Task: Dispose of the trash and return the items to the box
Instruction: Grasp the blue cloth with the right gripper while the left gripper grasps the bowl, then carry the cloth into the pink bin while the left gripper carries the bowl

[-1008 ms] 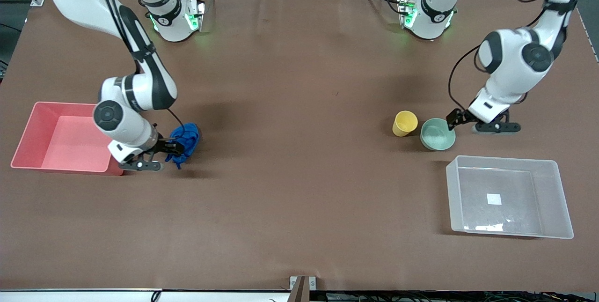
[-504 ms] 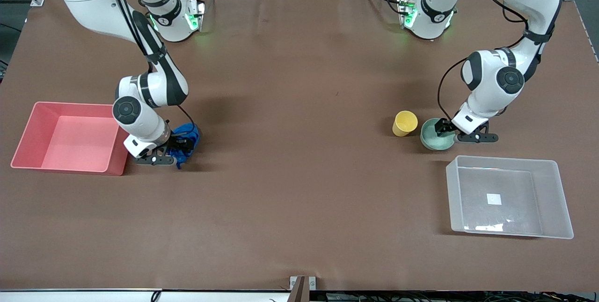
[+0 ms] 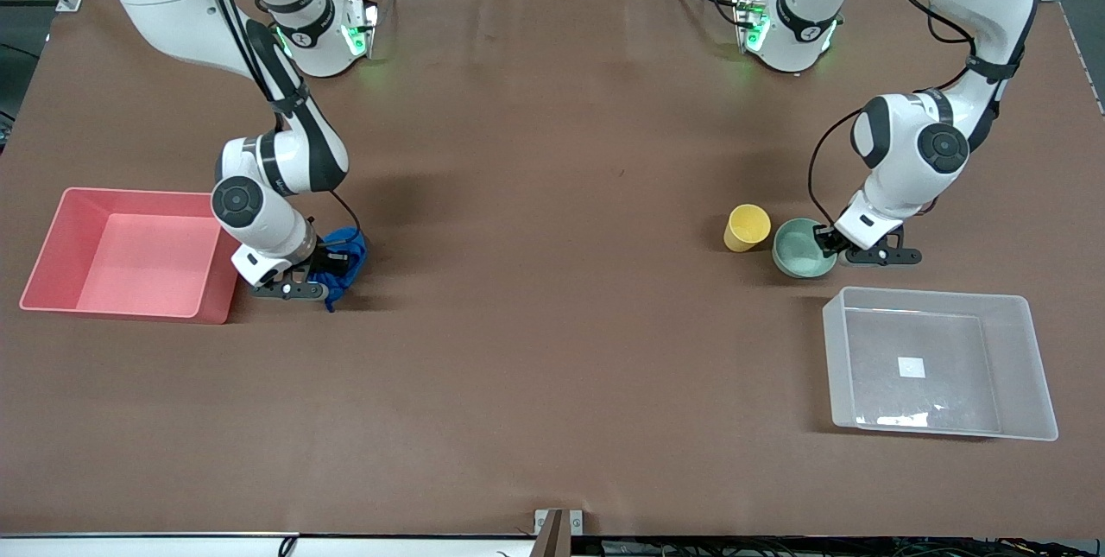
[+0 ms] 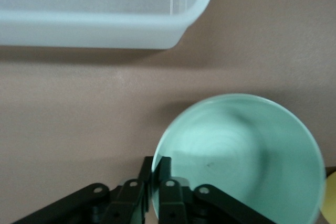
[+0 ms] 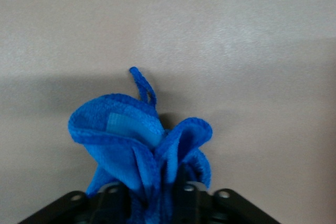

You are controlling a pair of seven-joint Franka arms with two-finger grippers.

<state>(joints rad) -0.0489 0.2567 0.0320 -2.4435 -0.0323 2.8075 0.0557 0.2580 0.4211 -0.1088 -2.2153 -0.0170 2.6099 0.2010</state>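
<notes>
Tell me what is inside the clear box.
The clear box holds no item: only a small white sticker on its bottom and the brown table seen through it. The green bowl and yellow cup stand outside it.

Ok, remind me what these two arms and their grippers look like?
Both arms are glossy white with rounded joints and black bands; black cables run along them. Each base glows green at the table's edge. The left gripper and the right gripper are black, with two thin black fingers on a white wrist block.
</notes>
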